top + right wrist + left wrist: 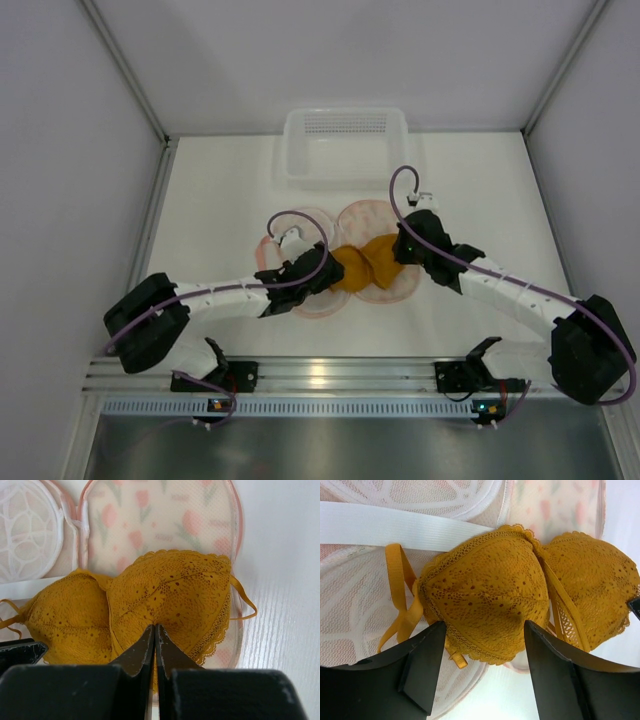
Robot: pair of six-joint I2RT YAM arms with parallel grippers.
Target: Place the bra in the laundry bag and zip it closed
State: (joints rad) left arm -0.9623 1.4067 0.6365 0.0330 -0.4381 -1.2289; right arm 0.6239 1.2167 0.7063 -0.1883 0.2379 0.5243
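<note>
On the table, seen from above, the laundry bag (300,222) lies opened flat with the bra (368,268) across its middle. The left gripper (320,272) and right gripper (405,246) flank it, and a white basket (292,150) stands beyond.

Left wrist view: the fingers stand apart, straddling one cup below a white band (395,530).

Right wrist view: the fingers are pressed together at the other cup's lower edge; whether lace is pinched cannot be told.

Best, probably, to seat both cups inside the bag's trim and tuck the loose straps (395,580) in before zipping.
</note>
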